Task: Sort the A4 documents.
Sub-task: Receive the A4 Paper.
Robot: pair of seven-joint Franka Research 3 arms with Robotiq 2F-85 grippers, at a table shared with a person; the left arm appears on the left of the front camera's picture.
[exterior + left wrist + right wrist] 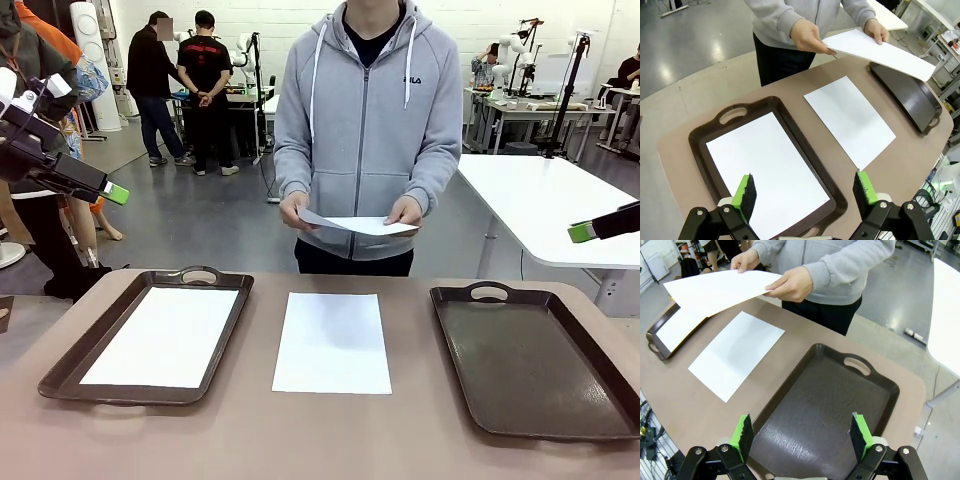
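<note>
Loose sheet lies centred, long axis toward the person; left end effector and right end effector hover, jaws spread (both empty), neither clearly nearer.

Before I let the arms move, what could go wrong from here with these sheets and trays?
1. The loose sheet lies flat on the bare table; pinching it there may slide or crumple it.
2. The person holds more sheets over the far edge, so a reach across could hit them.
3. The rim of the left tray could snag a new page laid on the sheet already inside.
</note>
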